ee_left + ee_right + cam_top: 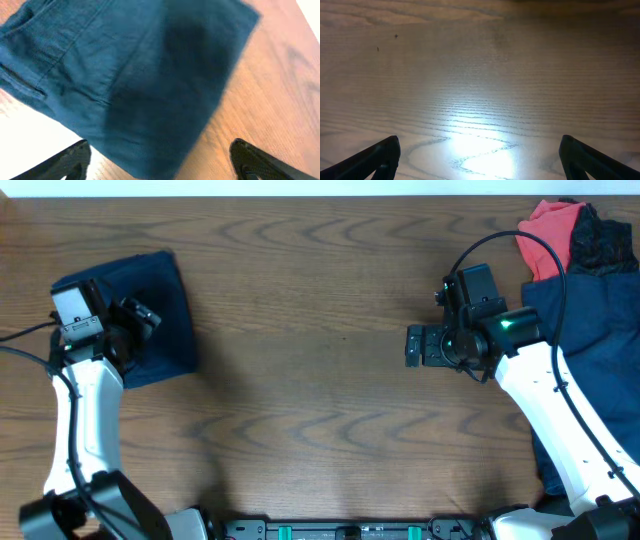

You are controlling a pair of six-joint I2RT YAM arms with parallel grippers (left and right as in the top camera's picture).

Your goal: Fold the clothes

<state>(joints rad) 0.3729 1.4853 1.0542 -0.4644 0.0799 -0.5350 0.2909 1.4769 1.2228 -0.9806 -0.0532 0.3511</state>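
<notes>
Overhead, wood-grain table (300, 410), folded navy garment (165, 290) seemingly under left claw (143, 315), right claw (412, 347) over wood, both spread apart.

You've got one navy garment (165, 300) folded flat near the table's (320, 400) far-left corner; along its right edge, a navy heap (590, 350), coral-red piece (548, 228) and black piece (602, 238) lie crumpled together

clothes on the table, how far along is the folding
Done: one dark navy fabric garment lies folded into a compact rectangle at the left. In hand: nothing; the left jaws stand open over it, the right jaws open over the bare wooden table. Left: the heap at the right, a loose navy garment, a coral-red fabric piece and a black fabric piece.
</notes>
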